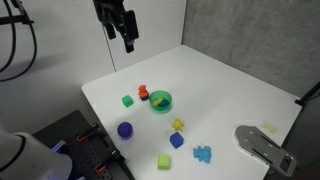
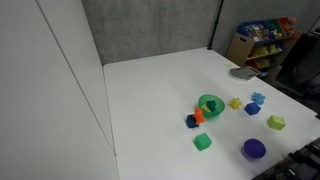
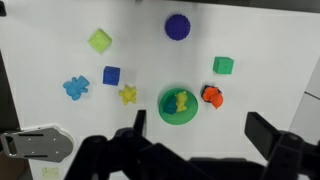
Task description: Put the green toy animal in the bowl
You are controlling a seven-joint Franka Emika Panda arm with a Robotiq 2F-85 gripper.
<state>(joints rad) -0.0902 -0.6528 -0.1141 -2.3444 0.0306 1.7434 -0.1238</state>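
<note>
The bright-green bowl (image 3: pixel 178 118) stands on the white table and shows in both exterior views (image 1: pixel 161 104) (image 2: pixel 203 100). The teal-green toy animal (image 3: pixel 171 100) lies inside the bowl next to a small yellow piece (image 3: pixel 182 101). It also shows in an exterior view (image 2: pixel 210 106). My gripper (image 3: pixel 200 135) is open and empty. It hangs high above the table, well clear of the bowl, as an exterior view shows (image 1: pixel 126 38).
Around the bowl lie an orange-red toy (image 3: pixel 212 96), a green cube (image 3: pixel 223 65), a purple ball (image 3: pixel 178 27), a lime-green block (image 3: pixel 99 40), a blue cube (image 3: pixel 111 75), a blue toy animal (image 3: pixel 76 87) and a yellow star (image 3: pixel 128 95). A grey object (image 3: pixel 35 143) lies at the table's edge.
</note>
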